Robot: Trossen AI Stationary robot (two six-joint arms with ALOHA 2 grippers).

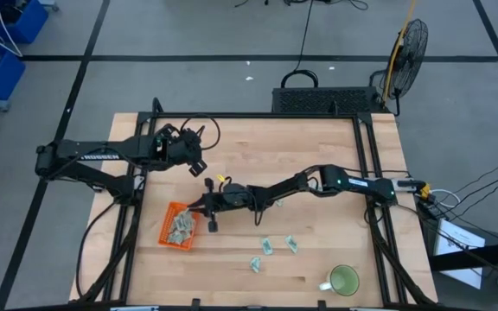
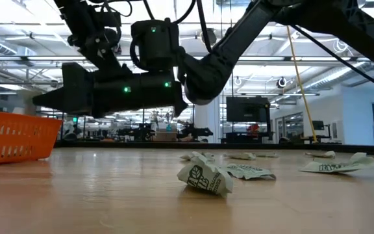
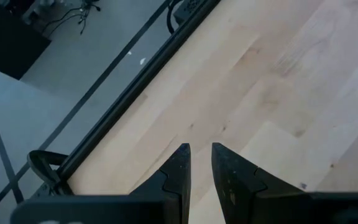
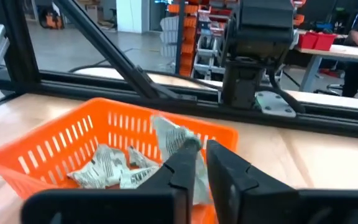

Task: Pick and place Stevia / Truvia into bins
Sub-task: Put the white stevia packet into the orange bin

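Observation:
The orange tray [image 1: 178, 227] lies near the table's left front and holds several pale green and white Stevia packets [image 4: 107, 167]. My right gripper [image 4: 199, 154] hovers just over the tray's right end, its fingers nearly together with one packet [image 4: 169, 134] sticking out past their tips. Three loose packets [image 1: 267, 246] [image 1: 291, 244] [image 1: 255, 263] lie flat on the wood right of the tray, and the nearest one [image 2: 205, 179] is crumpled. My left gripper [image 3: 201, 152] hangs narrowly open over bare wood near the far left edge. My right gripper pinches one crumpled packet by its near end [image 4: 185, 144] between the two fingertips. The fingers come roughly level from the table's right side. The packet is lifted and juts out beyond the tips over the tray's inside; whether its far end touches the packets below I cannot tell.
A green mug [image 1: 344, 281] stands near the front right edge. More packets [image 2: 335, 164] lie farther right on the wood. A black frame rail [image 4: 166, 99] runs along the table's left side behind the tray. Bare wood stretches over the table's far half.

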